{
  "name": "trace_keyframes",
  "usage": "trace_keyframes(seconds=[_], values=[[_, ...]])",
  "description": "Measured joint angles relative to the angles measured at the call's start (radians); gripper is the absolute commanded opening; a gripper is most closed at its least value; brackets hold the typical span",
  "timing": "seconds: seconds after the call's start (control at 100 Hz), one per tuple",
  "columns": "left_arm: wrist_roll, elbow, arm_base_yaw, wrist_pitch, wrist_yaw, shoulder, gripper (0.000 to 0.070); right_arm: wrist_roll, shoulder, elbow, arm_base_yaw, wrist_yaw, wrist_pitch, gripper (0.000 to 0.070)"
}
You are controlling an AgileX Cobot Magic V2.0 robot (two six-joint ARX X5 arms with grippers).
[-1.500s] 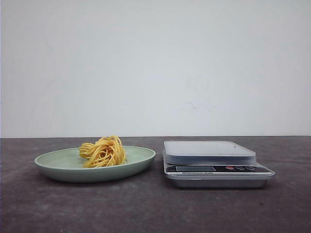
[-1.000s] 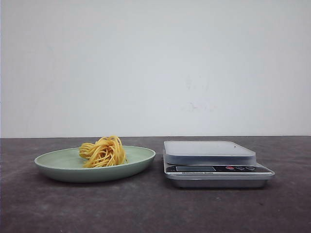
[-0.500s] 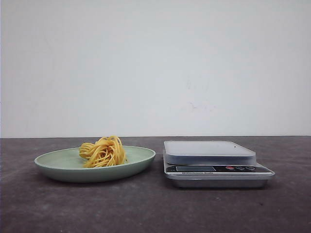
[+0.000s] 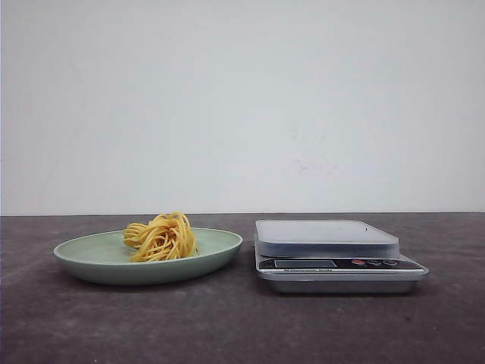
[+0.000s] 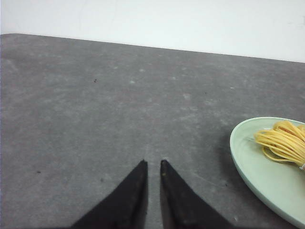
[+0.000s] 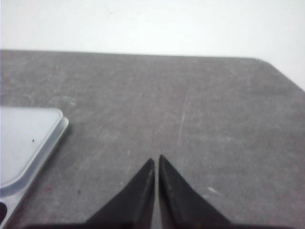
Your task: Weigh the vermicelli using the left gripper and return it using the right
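Resting roundish vermicelli (image 4: 161,236) on plate (image 4: 91,254), axis unclear.

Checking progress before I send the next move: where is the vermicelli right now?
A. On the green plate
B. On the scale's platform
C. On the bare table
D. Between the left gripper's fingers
A: the vermicelli sits as a nest on the green plate, the scale beside it has nothing on its platform, and the left gripper holds nothing.
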Motion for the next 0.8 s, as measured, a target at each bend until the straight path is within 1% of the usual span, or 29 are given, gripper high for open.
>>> trace_keyframes(seconds=[0.22,0.64,0.73,0.8], values=[[0.0,0.0,0.0,0.0,0.0,0.0,0.0012,0.028,0.0,0.0,0.0,0.0,0.004,0.0007],[-0.002,0.0,0.0,0.001,0.003,0.0,0.0011,0.031,0.0,0.0,0.0,0.0,0.013,0.0007],[-0.03,0.0,0.0,0.012,0.002,0.0,0.0011,0.042,0.0,0.003,0.0,0.0,0.021,0.0006],[-0.076,0.005,0.0,0.033,0.001,0.0,0.0012,0.06,0.0,0.021,0.0,0.001,0.013,0.0006]])
